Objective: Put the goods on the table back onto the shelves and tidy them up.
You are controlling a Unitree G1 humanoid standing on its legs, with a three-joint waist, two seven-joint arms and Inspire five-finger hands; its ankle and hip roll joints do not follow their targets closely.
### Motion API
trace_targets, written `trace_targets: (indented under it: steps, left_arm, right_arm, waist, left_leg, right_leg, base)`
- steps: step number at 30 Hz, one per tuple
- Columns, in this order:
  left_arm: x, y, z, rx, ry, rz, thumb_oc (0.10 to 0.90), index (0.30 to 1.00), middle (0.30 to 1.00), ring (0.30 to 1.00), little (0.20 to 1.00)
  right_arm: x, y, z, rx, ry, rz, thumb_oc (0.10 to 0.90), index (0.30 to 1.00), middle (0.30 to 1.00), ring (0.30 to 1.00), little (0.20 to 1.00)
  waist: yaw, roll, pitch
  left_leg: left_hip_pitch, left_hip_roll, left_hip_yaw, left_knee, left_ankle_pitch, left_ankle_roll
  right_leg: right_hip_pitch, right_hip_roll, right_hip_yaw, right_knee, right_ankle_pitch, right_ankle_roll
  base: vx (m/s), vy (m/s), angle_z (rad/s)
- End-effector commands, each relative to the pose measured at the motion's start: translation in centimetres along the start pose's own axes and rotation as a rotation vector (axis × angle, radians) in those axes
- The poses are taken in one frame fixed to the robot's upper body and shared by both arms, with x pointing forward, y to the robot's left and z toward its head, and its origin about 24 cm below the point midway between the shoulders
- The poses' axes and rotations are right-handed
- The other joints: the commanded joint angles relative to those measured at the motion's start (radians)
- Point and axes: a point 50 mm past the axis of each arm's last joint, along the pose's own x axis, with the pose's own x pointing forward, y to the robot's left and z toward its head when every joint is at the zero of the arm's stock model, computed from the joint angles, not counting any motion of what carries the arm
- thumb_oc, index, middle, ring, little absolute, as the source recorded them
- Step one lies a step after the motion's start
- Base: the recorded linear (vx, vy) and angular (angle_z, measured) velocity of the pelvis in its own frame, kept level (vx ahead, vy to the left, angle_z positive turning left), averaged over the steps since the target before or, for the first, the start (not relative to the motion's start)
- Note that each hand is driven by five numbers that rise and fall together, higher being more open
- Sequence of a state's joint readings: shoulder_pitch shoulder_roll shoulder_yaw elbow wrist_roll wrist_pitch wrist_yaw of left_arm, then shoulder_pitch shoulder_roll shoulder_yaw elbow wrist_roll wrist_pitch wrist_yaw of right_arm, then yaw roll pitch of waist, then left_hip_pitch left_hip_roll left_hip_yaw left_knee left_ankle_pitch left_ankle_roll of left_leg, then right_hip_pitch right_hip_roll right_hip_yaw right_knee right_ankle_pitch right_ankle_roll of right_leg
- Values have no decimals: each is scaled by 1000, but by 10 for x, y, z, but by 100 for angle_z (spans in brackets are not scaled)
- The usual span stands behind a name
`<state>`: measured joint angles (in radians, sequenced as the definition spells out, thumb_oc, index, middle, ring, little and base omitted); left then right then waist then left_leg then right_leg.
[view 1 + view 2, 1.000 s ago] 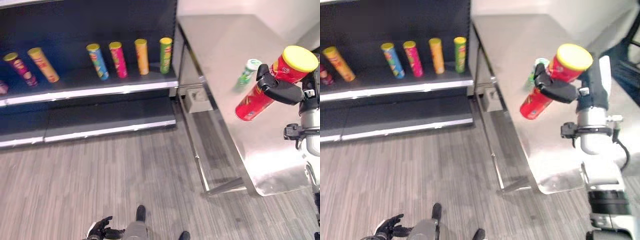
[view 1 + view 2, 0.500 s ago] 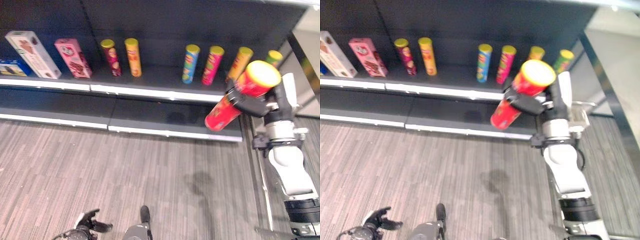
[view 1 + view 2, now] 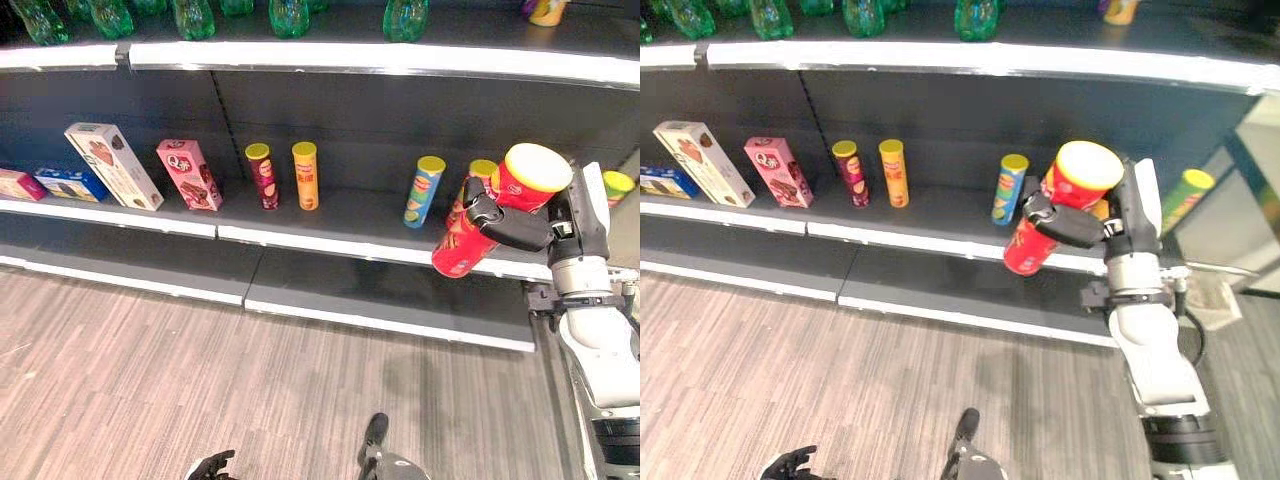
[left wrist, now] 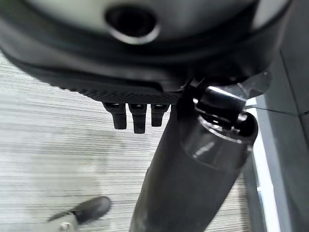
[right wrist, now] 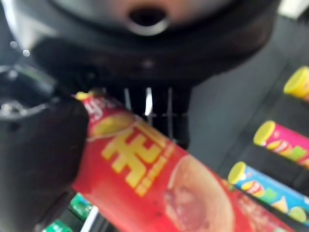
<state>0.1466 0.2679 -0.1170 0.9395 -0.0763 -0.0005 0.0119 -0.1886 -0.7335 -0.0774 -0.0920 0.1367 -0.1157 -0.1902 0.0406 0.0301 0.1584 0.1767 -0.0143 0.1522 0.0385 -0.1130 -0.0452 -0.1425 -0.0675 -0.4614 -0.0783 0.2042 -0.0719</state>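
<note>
The right robot hand (image 3: 512, 226) is wrapped tight around a tall red cardboard chip can with a yellow lid (image 3: 492, 215). The can is tilted, lid end up, in the air just in front of the dark metal shelf (image 3: 340, 215). On that shelf, behind the red can, stand a blue chip can (image 3: 424, 191) and an orange one (image 3: 305, 176). Further along the shelf from the red can stand a dark pink can (image 3: 263, 176), a pink box (image 3: 188, 173) and a white box (image 3: 113, 164). Green bottles (image 3: 288, 15) stand on the shelf above. The left robot hand (image 3: 209, 466) hangs low over the grey wooden floor (image 3: 150, 380), far from the red can, fingers loose and holding nothing.
</note>
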Motion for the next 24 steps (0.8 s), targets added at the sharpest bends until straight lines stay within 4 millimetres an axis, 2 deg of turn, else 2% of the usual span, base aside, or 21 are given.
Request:
trace_targets:
  steps: [1, 3, 5, 7, 9, 11, 13, 15, 17, 19, 22, 24]
  left_arm:
    - [1, 23, 25, 40, -110, 51, 800, 900, 900, 900, 900]
    - [1, 22, 29, 33, -127, 47, 800, 900, 900, 900, 900]
    - [0, 21, 31, 31, -137, 39, 800, 900, 900, 900, 900]
    - [0, 19, 29, 44, -128, 31, 800, 900, 900, 900, 900]
    - [0, 19, 27, 57, -123, 32, 800, 900, 900, 900, 900]
    - [0, 21, 25, 57, -112, 46, 800, 900, 900, 900, 900]
    - [0, 19, 20, 53, -96, 47, 800, 900, 900, 900, 900]
    - [1, 17, 14, 59, -71, 46, 800, 900, 900, 900, 900]
    - [0, 16, 11, 66, -60, 47, 800, 900, 900, 900, 900]
    - [0, 16, 3, 84, -31, 44, 800, 900, 900, 900, 900]
    - [-3, 22, -10, 109, 18, 71, 800, 900, 900, 900, 900]
    - [-3, 23, -12, 105, 29, 76, 800, 900, 900, 900, 900]
  right_arm:
    - [26, -25, 64, 11, -335, -118, 400, 300, 300, 300, 300]
    - [25, -21, 64, 29, -338, -107, 400, 300, 300, 300, 300]
    - [26, -19, 61, 28, -324, -92, 400, 300, 300, 300, 300]
    - [27, -17, 60, 31, -315, -81, 400, 300, 300, 300, 300]
    - [27, -14, 58, 26, -308, -66, 400, 300, 300, 300, 300]
    - [29, -8, 55, 26, -298, -37, 400, 300, 300, 300, 300]
    - [30, -4, 56, 16, -298, -6, 400, 300, 300, 300, 300]
    - [30, -3, 55, -1, -293, 0, 400, 300, 300, 300, 300]
    - [30, -3, 53, -14, -283, -1, 400, 300, 300, 300, 300]
    - [28, 1, 50, -39, -269, 10, 400, 300, 300, 300, 300]
    - [30, 19, 47, -5, -250, 33, 400, 300, 300, 300, 300]
    - [30, 23, 47, -3, -247, 24, 400, 300, 300, 300, 300]
  waist:
    - [4, -62, 18]
    - [16, -59, 38]
    - [22, -58, 49]
    - [22, -63, 44]
    - [26, -55, 38]
    - [44, -38, 35]
    - [52, -17, 29]
    - [44, 3, 11]
    - [41, 9, 3]
    - [44, 6, -12]
    - [63, -2, -17]
    - [67, -5, -18]
  left_leg:
    - [-157, 90, 18, 265, -46, -73]
    - [-244, 118, 0, 422, 13, -106]
    - [-287, 158, 9, 432, 45, -109]
    - [-284, 187, 37, 310, 25, -89]
    - [-275, 214, 22, 154, 81, -89]
    - [-285, 238, -42, -5, 185, -103]
    - [-279, 243, -100, -109, 229, -125]
    - [-269, 237, -105, -126, 224, -135]
    - [-257, 226, -98, -126, 219, -135]
    - [-230, 204, -78, -126, 205, -124]
    - [-176, 157, -36, -123, 171, -77]
    - [-169, 148, -25, -123, 164, -69]
  right_leg:
    - [131, -91, 20, 19, -120, 203]
    - [160, -77, 5, 2, -142, 178]
    - [178, -74, -9, -5, -163, 173]
    - [187, -85, -9, -9, -169, 189]
    - [188, -89, 4, -9, -173, 200]
    - [194, -77, 29, -9, -196, 204]
    - [206, -71, 54, -9, -213, 208]
    - [219, -76, 58, -9, -213, 214]
    - [225, -84, 64, -7, -209, 215]
    - [236, -109, 69, 2, -198, 222]
    - [233, -166, 104, 39, -182, 242]
    - [231, -178, 112, 47, -179, 248]
  base:
    - [29, -122, -1]
    - [13, -88, -4]
    - [59, -11, -4]
    - [142, 86, 4]
    - [146, 163, 0]
    - [157, 179, -12]
    - [182, 182, -29]
    - [138, 169, -38]
    - [105, 147, -28]
    - [167, 232, -19]
    - [133, 236, -21]
    - [64, 115, -20]
